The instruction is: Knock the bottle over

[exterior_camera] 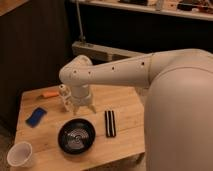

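The little white bottle (63,98) stands up near the far edge of the surface (127,114). The pincer (81,108) hangs just beside it. It is partly open.

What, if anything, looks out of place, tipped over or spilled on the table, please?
Nothing stands out. The bottle stands upright at the back of the table, right beside the pincer, which hangs low over the tabletop. The black bowl and white cup sit open side up, and nothing looks spilled.

Arm (122,75) reaching left, end effector (80,109) low — downturned
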Robot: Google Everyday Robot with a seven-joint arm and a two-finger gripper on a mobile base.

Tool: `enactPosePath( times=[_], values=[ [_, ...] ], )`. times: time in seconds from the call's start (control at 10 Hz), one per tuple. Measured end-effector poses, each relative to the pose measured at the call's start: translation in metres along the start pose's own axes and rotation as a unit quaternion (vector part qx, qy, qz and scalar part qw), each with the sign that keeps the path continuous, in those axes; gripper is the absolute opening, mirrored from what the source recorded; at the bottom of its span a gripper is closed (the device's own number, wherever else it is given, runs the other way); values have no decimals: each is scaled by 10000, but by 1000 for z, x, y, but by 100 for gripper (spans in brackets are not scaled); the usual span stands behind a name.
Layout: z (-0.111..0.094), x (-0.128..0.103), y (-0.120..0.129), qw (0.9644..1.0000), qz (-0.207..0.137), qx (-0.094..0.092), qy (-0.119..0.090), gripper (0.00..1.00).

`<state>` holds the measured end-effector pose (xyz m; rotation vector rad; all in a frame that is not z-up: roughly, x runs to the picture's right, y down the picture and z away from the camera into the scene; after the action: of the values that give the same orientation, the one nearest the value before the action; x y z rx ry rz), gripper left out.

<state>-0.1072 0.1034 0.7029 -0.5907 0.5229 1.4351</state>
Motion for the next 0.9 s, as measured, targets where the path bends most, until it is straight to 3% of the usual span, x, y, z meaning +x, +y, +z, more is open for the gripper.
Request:
enactPosePath(
  times=[0.5,0.7,0.9],
  values=[
    [0,-1,0,10000,-18,-16,3,65],
    [7,-20,4,9999,-138,-96,-33,65],
    [8,-60,15,9991,-316,-192,-203,62]
  ],
)
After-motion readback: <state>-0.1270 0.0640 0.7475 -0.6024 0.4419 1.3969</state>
